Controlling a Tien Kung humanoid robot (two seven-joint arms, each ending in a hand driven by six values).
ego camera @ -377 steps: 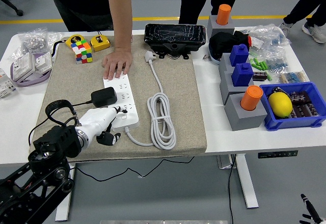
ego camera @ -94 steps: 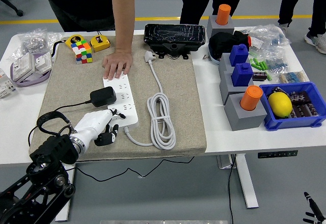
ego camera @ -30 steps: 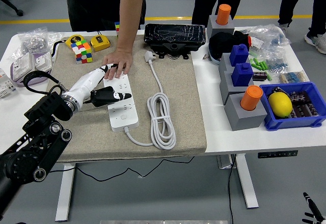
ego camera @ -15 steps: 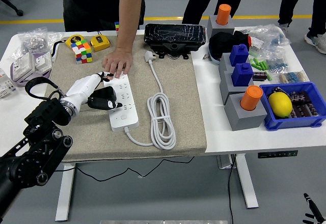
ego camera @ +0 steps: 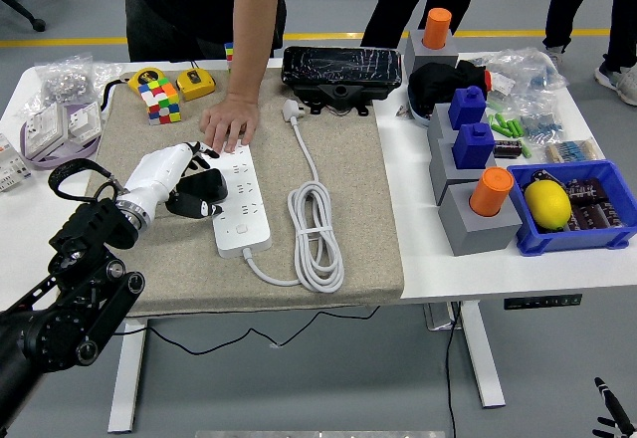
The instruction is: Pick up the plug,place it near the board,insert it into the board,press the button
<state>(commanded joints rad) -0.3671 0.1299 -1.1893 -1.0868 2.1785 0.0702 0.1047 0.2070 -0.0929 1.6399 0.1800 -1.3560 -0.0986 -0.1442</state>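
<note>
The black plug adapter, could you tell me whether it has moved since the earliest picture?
Yes. The black plug adapter, held by the left robot hand, now sits slightly farther back beside the white power strip.

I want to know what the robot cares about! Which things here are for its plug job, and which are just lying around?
For the job:
left hand, holding the black plug
white power strip
person's hand resting on the strip's far end

Just lying about:
colour cube
yellow tape measure
lemon in the blue bin
orange-topped blocks
</note>
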